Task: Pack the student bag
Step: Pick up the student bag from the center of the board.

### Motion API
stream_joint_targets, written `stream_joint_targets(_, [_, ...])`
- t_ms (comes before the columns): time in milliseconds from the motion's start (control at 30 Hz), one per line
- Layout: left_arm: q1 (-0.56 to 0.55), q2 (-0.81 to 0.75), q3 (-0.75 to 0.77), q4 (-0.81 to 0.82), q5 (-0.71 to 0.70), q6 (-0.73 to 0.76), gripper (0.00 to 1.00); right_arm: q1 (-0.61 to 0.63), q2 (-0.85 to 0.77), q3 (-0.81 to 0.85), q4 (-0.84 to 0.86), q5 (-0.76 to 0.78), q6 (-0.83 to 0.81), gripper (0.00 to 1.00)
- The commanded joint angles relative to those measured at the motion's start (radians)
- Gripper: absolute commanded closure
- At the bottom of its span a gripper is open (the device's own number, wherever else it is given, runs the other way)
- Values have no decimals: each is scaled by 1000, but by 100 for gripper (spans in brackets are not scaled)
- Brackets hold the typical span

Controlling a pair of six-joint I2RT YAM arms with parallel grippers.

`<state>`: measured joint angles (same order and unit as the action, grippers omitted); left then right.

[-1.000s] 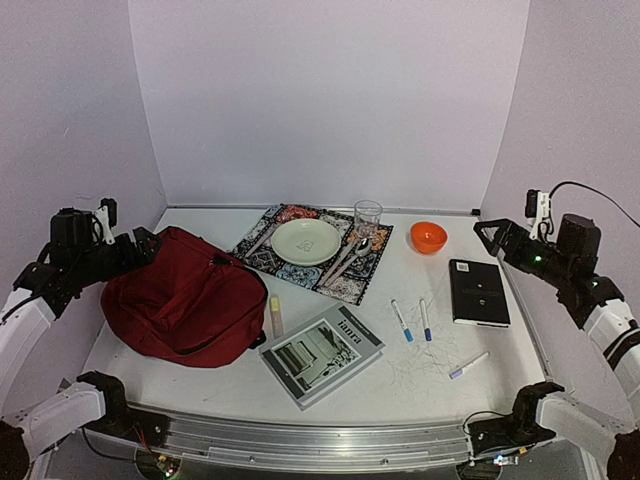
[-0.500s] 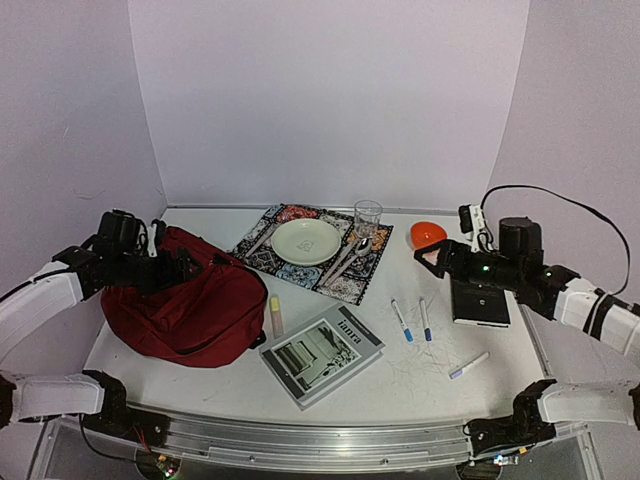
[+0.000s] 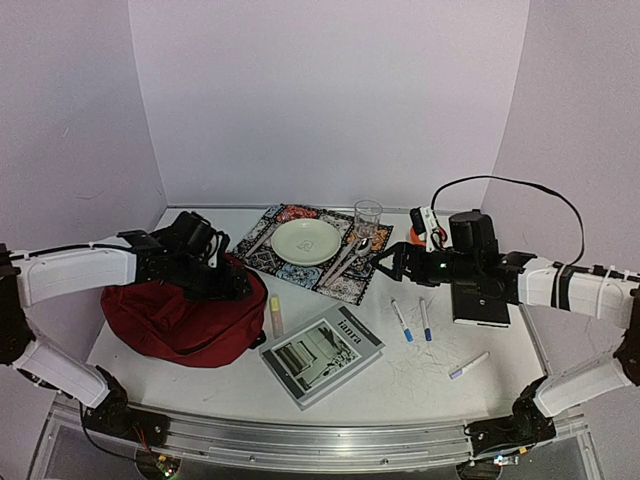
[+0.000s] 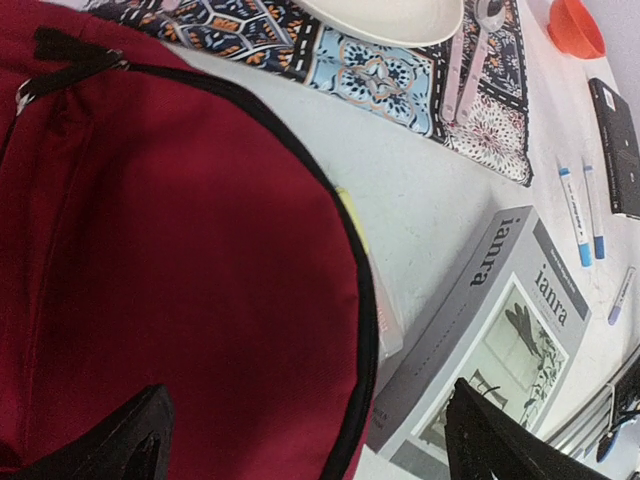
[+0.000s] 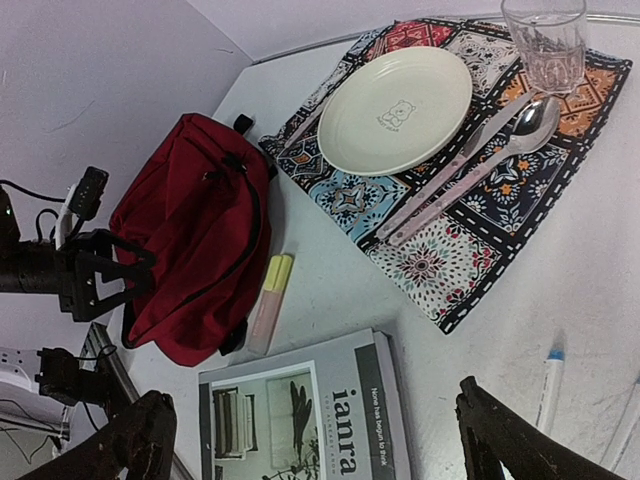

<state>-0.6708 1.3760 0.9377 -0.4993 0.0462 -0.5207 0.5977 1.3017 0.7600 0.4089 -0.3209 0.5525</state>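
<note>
The student bag (image 3: 170,310) is a floppy dark-red backpack with its black zipper open, lying at the left of the table. It fills the left of the left wrist view (image 4: 170,260) and also shows in the right wrist view (image 5: 190,235). My left gripper (image 3: 236,285) hovers open and empty over the bag's right edge; its fingertips (image 4: 130,440) straddle the zipper seam. My right gripper (image 3: 386,268) is open and empty, above the placemat's right corner, apart from everything. A grey "ianra" book (image 3: 322,354) lies right of the bag and shows in both wrist views (image 4: 500,330) (image 5: 300,420).
Yellow and pink highlighters (image 3: 276,315) lie between bag and book. A patterned placemat (image 3: 345,282) holds a plate (image 3: 305,241), cutlery and a glass (image 3: 367,217). Two blue-capped pens (image 3: 402,320), a marker (image 3: 468,365), a black notebook (image 3: 478,290) and an orange bowl (image 3: 415,236) lie at the right.
Both arms have swung inward. My left gripper moved right across the bag to its right edge. My right gripper moved left from over the notebook to the placemat's right corner.
</note>
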Motion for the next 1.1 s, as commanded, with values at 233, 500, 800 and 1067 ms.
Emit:
stream_joint_targets(233, [-179,286,262,-161,-302,104,14,52,116,101,9,8,54,2])
stream_joint_targets(500, [-200,434,347,-233,-391,153,39,76,185,150,2,-2,53,2])
stream_joint_targets(800, [-226,359,318,-242,-361,158,99,103,225,195,2,-10,57,2])
stream_joint_targets(1067, [-229,173,235,-240,-267,179,100,145,338,326,-17,-62,97,2])
